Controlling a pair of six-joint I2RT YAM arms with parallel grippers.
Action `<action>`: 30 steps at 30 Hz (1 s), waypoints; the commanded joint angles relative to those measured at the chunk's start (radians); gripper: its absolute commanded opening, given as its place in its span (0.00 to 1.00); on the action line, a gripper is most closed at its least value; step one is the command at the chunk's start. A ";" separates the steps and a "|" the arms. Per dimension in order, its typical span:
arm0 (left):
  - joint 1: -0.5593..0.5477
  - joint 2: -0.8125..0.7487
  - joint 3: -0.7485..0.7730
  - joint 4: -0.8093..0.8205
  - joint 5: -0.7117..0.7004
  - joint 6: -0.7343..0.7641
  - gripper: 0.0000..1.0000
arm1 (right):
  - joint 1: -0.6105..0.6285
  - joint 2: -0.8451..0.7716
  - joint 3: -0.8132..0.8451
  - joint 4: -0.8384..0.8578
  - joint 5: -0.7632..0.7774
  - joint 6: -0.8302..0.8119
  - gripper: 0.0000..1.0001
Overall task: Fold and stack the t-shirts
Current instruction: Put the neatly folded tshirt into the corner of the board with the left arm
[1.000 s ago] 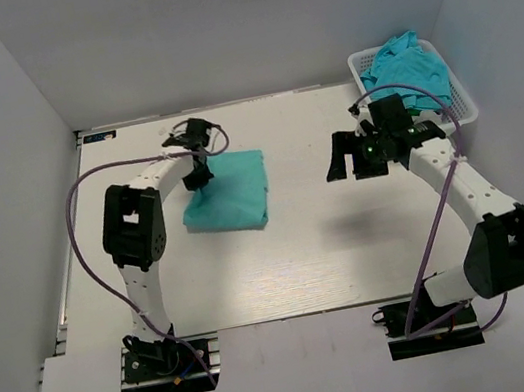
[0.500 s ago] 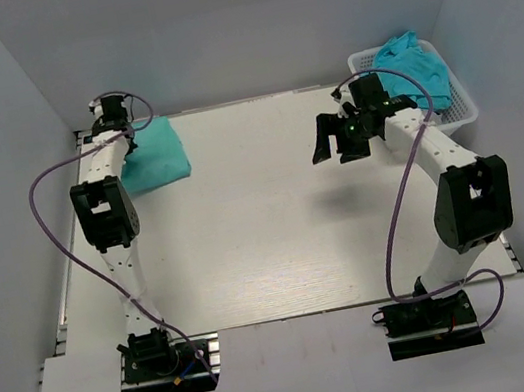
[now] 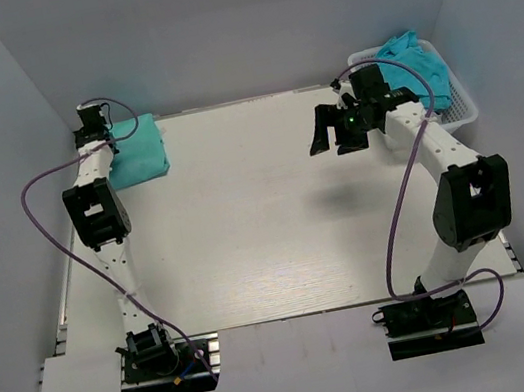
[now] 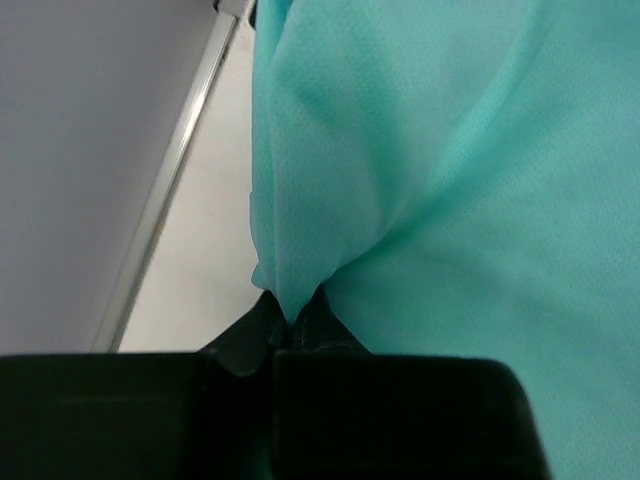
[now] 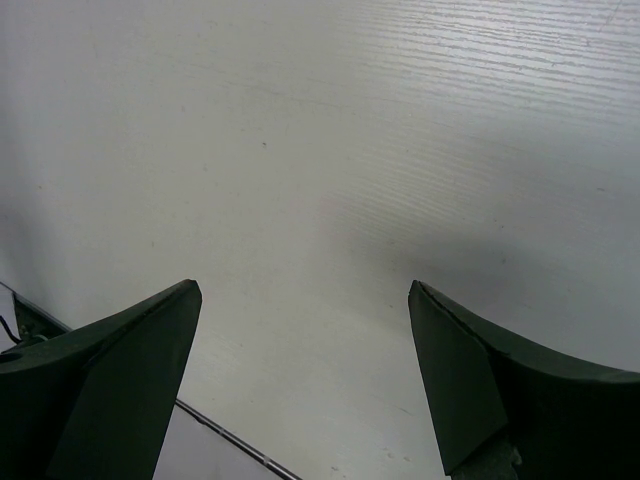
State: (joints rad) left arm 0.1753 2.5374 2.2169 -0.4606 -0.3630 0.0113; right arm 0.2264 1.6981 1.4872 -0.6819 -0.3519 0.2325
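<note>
Grey walls [image 3: 10, 88] box in a white worktop [image 3: 267, 225]. The left tool [image 3: 95, 134] is at full reach in the far-left corner. Its wrist view shows the jaws closed on a small tuck of the folded shirt [image 3: 137, 149]. The rest of that shirt lies just to the tool's right on the worktop, close against the back wall and the side rail [image 4: 165, 200].

The pinch looks thin, only an edge of soft cloth. If the left tool pulls or lifts from here, the top layer may slide off the ones beneath and the fold will open. If the jaws part and the cloth clings to a pad, backing away could drag the corner out. Pushing further into the corner would bunch the shirt against the wall.

The right tool [image 3: 331, 135] hangs above bare worktop with its jaws wide apart and nothing between them. The basket [image 3: 459, 105] sits behind it and to its right, with crumpled shirts [image 3: 412, 68] heaped inside. They are tangled together, so a grab there may bring up two at once. A sleeve could also snag on the rim and tip or drag the light basket.
</note>
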 commanded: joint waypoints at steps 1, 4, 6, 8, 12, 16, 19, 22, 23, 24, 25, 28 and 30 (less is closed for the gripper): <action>0.035 -0.039 0.013 0.106 0.029 0.058 0.00 | -0.004 0.040 0.061 -0.008 -0.032 0.007 0.90; 0.058 -0.039 0.040 0.115 0.038 0.058 0.00 | -0.001 0.055 0.084 -0.030 -0.064 0.008 0.90; 0.067 -0.039 0.040 0.126 0.038 0.067 0.04 | -0.001 0.063 0.084 -0.022 -0.079 0.017 0.90; 0.067 -0.051 0.040 0.137 0.047 0.067 0.26 | -0.001 0.064 0.087 -0.019 -0.097 0.016 0.90; 0.067 -0.071 0.040 0.128 0.068 0.056 0.98 | -0.001 0.064 0.087 -0.019 -0.110 0.022 0.90; 0.067 -0.129 0.040 0.093 0.078 0.032 1.00 | 0.002 0.043 0.067 -0.012 -0.111 0.016 0.90; 0.058 -0.201 0.049 0.063 0.098 -0.028 1.00 | 0.002 0.006 0.042 0.005 -0.098 0.014 0.90; 0.035 -0.297 0.049 0.013 0.107 -0.048 1.00 | -0.001 -0.052 0.010 0.015 -0.075 0.014 0.90; 0.035 -0.324 0.049 -0.007 0.117 -0.059 1.00 | -0.002 -0.063 -0.011 0.022 -0.071 0.013 0.90; 0.026 -0.348 0.049 -0.030 0.154 -0.117 1.00 | -0.004 -0.102 -0.040 0.028 -0.059 0.014 0.90; 0.026 -0.377 0.020 -0.079 0.188 -0.146 1.00 | -0.002 -0.115 -0.054 0.060 -0.058 0.019 0.90; 0.015 -0.509 -0.107 -0.136 0.327 -0.252 1.00 | -0.004 -0.199 -0.188 0.129 -0.053 0.027 0.90; -0.011 -0.633 -0.284 -0.147 0.427 -0.331 1.00 | -0.002 -0.266 -0.293 0.169 -0.053 0.039 0.90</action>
State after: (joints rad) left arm 0.1932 2.0785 2.0975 -0.5209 -0.1074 -0.1722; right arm 0.2264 1.5070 1.2835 -0.5957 -0.4160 0.2569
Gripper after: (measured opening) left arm 0.997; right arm 0.902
